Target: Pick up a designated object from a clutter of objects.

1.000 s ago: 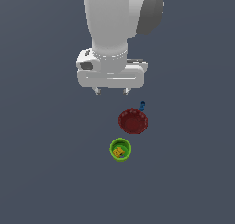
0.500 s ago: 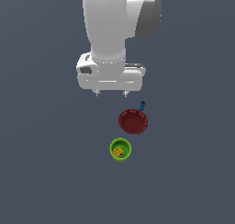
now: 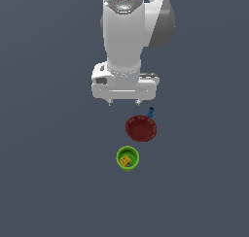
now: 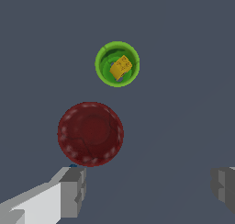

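The jaws stand wide apart, empty, above the counter (image 3: 44, 182); the tiny blue spool (image 3: 151, 111) sits at the red bowl's (image 3: 141, 128) one o'clock, touching its rim; the green cup (image 3: 127, 158), holding the yellow-orange block (image 3: 126, 160), lies at the bowl's seven o'clock.

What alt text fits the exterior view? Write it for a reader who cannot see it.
A white robot arm's open hand hovers above a grey floor, just beside a tiny blue spool that sits at the rim of a dark red bowl. Below the bowl in the picture, a green cup holds a yellow-orange block.
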Robot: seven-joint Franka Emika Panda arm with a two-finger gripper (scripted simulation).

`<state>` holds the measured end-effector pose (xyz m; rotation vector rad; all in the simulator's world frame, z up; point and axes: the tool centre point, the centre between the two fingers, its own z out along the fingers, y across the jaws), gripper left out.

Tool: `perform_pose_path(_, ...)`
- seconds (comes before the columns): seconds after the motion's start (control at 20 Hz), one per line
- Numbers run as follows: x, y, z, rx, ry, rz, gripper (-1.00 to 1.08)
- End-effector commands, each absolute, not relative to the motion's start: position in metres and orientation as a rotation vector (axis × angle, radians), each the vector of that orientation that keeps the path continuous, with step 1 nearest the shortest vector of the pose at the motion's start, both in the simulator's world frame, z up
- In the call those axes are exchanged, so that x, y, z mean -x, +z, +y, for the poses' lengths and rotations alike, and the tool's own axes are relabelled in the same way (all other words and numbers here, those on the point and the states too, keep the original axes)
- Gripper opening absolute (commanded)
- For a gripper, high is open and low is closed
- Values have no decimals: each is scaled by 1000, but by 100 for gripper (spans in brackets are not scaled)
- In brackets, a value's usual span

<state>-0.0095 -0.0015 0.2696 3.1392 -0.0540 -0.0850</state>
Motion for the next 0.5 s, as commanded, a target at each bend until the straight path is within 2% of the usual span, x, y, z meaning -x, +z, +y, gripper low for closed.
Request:
perform_pose_path(0.0, 13, 258, 9, -3137, -81, -36, 100)
perform_pose_path(0.45, 44, 195, 64, -3126, -53, 63, 100)
